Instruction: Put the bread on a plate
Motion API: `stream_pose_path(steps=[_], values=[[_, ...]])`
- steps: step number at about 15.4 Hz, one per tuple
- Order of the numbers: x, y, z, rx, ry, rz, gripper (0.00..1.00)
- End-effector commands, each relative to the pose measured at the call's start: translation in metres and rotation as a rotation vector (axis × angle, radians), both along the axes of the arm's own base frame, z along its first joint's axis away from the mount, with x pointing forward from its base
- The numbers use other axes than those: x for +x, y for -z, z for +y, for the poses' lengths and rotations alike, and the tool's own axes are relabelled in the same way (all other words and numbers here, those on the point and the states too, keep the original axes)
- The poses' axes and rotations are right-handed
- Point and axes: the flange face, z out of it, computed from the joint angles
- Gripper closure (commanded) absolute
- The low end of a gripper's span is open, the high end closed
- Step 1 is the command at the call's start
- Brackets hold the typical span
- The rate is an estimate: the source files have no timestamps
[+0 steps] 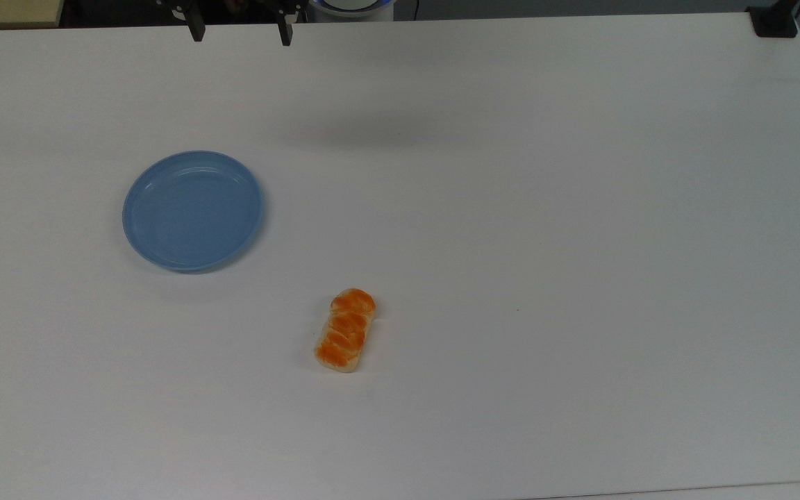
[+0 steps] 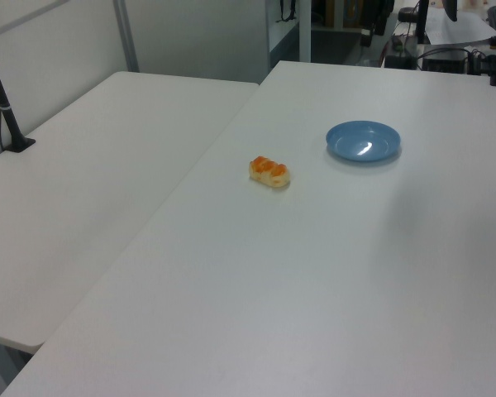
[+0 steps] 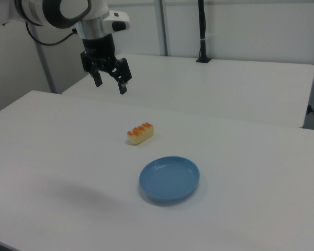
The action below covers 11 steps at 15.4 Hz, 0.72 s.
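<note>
**Operator:** While the arm hangs high over the table (image 1: pixel 511 208), what is the state of the gripper (image 3: pixel 110 81)?

**Technician:** Its two fingers are spread apart with nothing between them. In the top view the fingertips (image 1: pixel 196 31) show at the upper edge, well above the work surface.

**Operator:** Where is the bread (image 1: pixel 345 330)?

**Technician:** It lies flat on the bare table, glazed side up, well apart from the gripper. In the top view it sits below and to the right of the fingertips. In the right view it lies below and slightly right of the gripper, nearer the camera.

**Operator:** And its long axis?

**Technician:** In the top view the loaf runs nearly top to bottom, tilted slightly to the right at its upper end. Judged from that, the fingers should close across the short width, which may call for a wrist turn.

**Operator:** Location of the plate (image 1: pixel 137 236)?

**Technician:** It is empty, to the upper left of the bread in the top view, near it but not touching. The pickup has not yet begun.
</note>
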Motion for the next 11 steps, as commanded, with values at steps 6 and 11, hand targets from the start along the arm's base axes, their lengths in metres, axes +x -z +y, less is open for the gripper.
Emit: stream_pose_path(steps=[6,11], values=[[-0.0081,-0.0052,0.0092,0.011,0.016,0.007,0.00],[-0.0071,-0.0019,0.0112,0.015,0.015,0.014,0.00]])
